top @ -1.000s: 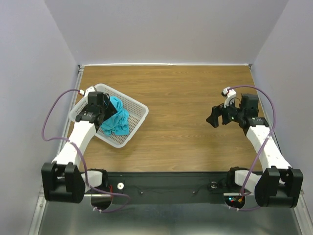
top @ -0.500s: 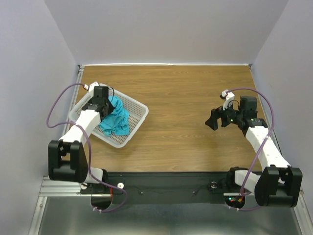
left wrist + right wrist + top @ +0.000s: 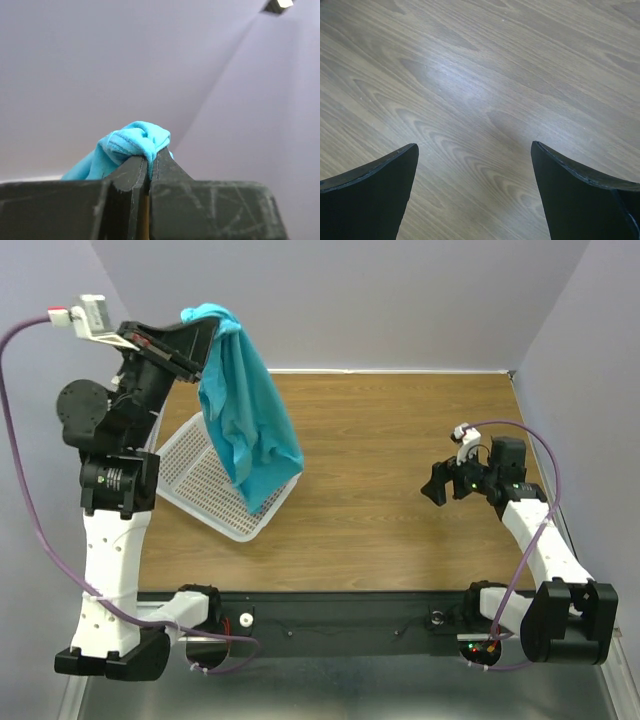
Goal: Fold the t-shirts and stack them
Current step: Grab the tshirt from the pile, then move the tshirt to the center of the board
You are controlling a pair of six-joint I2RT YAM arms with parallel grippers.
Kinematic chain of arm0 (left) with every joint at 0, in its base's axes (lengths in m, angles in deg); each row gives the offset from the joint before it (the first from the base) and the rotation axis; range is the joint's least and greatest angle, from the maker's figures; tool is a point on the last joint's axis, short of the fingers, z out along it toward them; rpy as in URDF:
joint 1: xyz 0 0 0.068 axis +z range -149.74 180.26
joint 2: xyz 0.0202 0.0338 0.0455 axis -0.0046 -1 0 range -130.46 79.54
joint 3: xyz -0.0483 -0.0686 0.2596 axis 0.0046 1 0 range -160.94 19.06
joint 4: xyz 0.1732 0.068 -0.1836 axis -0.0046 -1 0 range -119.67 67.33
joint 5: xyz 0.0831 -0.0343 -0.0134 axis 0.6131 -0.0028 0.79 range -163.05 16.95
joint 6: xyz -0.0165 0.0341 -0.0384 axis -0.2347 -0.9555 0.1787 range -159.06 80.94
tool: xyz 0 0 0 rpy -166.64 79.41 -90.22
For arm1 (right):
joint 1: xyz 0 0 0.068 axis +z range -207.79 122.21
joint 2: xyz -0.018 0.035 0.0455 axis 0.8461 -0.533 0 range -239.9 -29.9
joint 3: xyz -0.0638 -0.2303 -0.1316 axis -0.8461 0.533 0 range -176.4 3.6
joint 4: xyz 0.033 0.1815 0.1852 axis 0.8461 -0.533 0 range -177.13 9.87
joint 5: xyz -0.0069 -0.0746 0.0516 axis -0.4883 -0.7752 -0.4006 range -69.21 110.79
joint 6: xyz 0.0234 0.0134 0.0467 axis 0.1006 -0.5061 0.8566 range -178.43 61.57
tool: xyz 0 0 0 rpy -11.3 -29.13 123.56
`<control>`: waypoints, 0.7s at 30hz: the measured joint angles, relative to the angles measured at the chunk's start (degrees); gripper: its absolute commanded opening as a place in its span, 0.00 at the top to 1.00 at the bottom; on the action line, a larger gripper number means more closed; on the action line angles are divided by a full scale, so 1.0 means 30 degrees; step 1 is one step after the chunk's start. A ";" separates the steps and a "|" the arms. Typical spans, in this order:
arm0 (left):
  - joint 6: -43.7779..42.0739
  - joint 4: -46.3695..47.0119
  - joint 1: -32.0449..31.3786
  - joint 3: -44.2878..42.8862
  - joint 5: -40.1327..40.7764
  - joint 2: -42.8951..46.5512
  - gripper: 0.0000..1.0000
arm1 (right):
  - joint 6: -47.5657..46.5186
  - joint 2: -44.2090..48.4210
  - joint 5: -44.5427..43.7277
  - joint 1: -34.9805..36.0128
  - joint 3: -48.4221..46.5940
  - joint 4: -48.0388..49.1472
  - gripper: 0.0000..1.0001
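- A white mesh basket (image 3: 185,475) sits on the left side of the table, turned cornerwise to its edges.
- The wood-grain table (image 3: 400,440) has plain pale lilac walls (image 3: 400,300) on three sides.

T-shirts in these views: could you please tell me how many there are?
1. The turquoise t-shirt hangs from the left arm's shut jaws, above the white basket. The cloth hides part of the basket, so another could lie unseen there.
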 measured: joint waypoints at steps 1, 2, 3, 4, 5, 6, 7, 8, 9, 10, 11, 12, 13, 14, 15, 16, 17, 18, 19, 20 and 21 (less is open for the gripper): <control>0.0605 0.0692 0.0000 -0.0714 -0.0539 -0.0284 1.00 | 0.0007 0.0000 -0.0073 0.0000 0.0000 0.0044 0.00; 0.1333 0.1450 -0.0044 -0.1450 -0.1071 -0.0590 1.00 | 0.0015 0.0000 -0.0124 -0.0015 0.0000 0.0066 0.00; 0.2149 0.2222 -0.0204 -0.2361 -0.1566 -0.1239 1.00 | 0.0066 0.0000 -0.0204 -0.0044 0.0000 0.0146 0.00; 0.2652 0.2790 -0.0306 -0.2885 -0.1836 -0.1574 1.00 | 0.0073 0.0000 -0.0277 -0.0073 0.0000 0.0189 0.00; 0.3439 0.3672 -0.0627 -0.3767 -0.2157 -0.2098 1.00 | 0.0080 0.0000 -0.0393 -0.0087 0.0000 0.0248 0.00; 0.4029 0.4262 -0.1042 -0.4437 -0.2433 -0.2565 1.00 | 0.0087 0.0000 -0.0525 -0.0095 0.0000 0.0306 0.00; 0.4685 0.4962 -0.1428 -0.5078 -0.2667 -0.3118 1.00 | 0.0138 0.0000 -0.0692 -0.0102 0.0000 0.0364 0.00; 0.5166 0.5508 -0.1902 -0.5574 -0.2856 -0.3650 1.00 | 0.0153 0.0000 -0.0816 -0.0102 0.0000 0.0415 0.00; 0.5712 0.5945 -0.2492 -0.6098 -0.3104 -0.4189 1.00 | 0.0211 0.0000 -0.0998 -0.0109 0.0000 0.0503 0.00; 0.5996 0.6244 -0.2878 -0.6390 -0.3235 -0.4721 1.00 | 0.0226 0.0000 -0.1056 -0.0109 0.0000 0.0539 0.00; 0.6324 0.6295 -0.3322 -0.6783 -0.3395 -0.5282 1.00 | 0.0284 0.0000 -0.1173 -0.0109 0.0000 0.0597 0.00; 0.6543 0.6411 -0.3920 -0.7388 -0.3519 -0.5923 1.00 | 0.0306 0.0000 -0.1253 -0.0117 0.0000 0.0634 0.00; 0.6776 0.6557 -0.4386 -0.8072 -0.3592 -0.6790 1.00 | 0.0357 0.0000 -0.1384 -0.0131 0.0000 0.0699 0.00; 0.6907 0.6586 -0.4641 -0.8371 -0.3643 -0.7155 1.00 | 0.0379 0.0000 -0.1508 -0.0175 0.0000 0.0714 0.00; 0.7009 0.6652 -0.5005 -0.8684 -0.3694 -0.7774 1.00 | 0.0423 0.0000 -0.1596 -0.0211 0.0000 0.0729 0.00; 0.7155 0.6630 -0.5508 -0.8998 -0.3774 -0.8451 1.00 | 0.0444 0.0000 -0.1741 -0.0248 0.0000 0.0729 0.00; 0.7235 0.6586 -0.5814 -0.9194 -0.3803 -0.8896 1.00 | 0.0444 0.0000 -0.1836 -0.0306 0.0007 0.0729 0.00; 0.7293 0.6543 -0.6120 -0.9340 -0.3825 -0.9384 1.00 | 0.0459 0.0000 -0.1945 -0.0335 0.0007 0.0729 0.00; 0.7351 0.6492 -0.6302 -0.9486 -0.3832 -0.9690 1.00 | 0.0495 0.0000 -0.2055 -0.0364 0.0007 0.0736 0.00; 0.7417 0.6470 -0.6506 -0.9668 -0.3825 -1.0069 1.00 | 0.0503 0.0000 -0.2120 -0.0393 0.0007 0.0743 0.00; 0.7446 0.6368 -0.6688 -0.9872 -0.3818 -1.0389 1.00 | 0.0510 0.0000 -0.2186 -0.0444 0.0007 0.0743 0.00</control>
